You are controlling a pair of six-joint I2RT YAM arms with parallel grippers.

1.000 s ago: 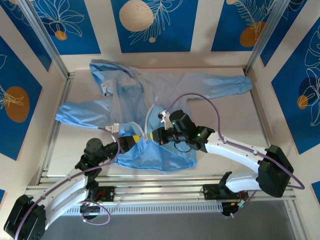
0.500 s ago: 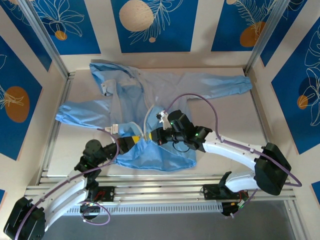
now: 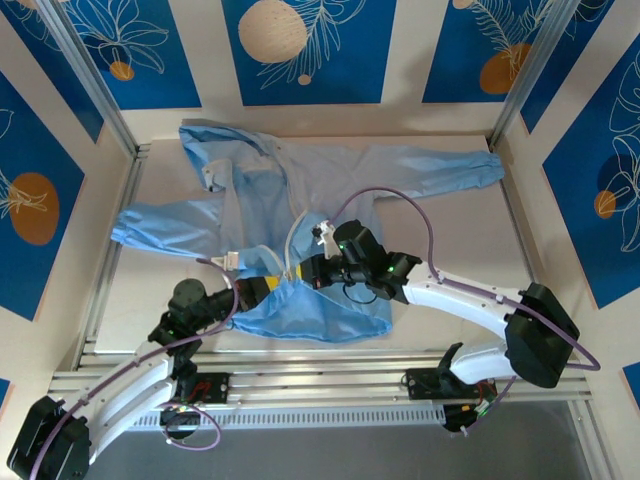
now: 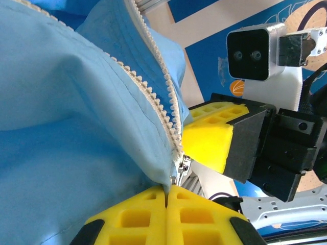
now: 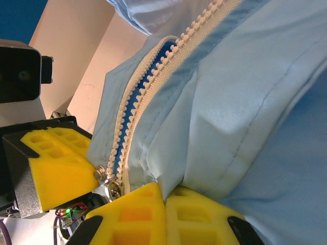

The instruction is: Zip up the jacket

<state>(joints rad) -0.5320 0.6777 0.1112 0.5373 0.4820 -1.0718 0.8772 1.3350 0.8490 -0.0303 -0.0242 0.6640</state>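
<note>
The light-blue jacket (image 3: 340,175) lies spread on the table, hood at the back left, and its near hem is bunched up between the two arms. My left gripper (image 3: 268,285) is shut on the hem fabric (image 4: 166,190), right beside the metal zipper slider (image 4: 181,168). The whitish zipper teeth (image 4: 153,102) run up from the slider. My right gripper (image 3: 306,272) is shut on a fold of jacket fabric (image 5: 164,196) next to the zipper (image 5: 148,87) and the slider (image 5: 107,181). The two grippers almost touch, one on each side of the slider.
Aluminium rails (image 3: 330,375) run along the near table edge, and frame posts (image 3: 100,90) stand at the back corners. Purple cables (image 3: 400,200) loop over the jacket from the right arm. Bare table (image 3: 470,240) lies to the right.
My right gripper has barely moved, and the hem between it and the left gripper looks the same as before. Both stay shut on fabric.
</note>
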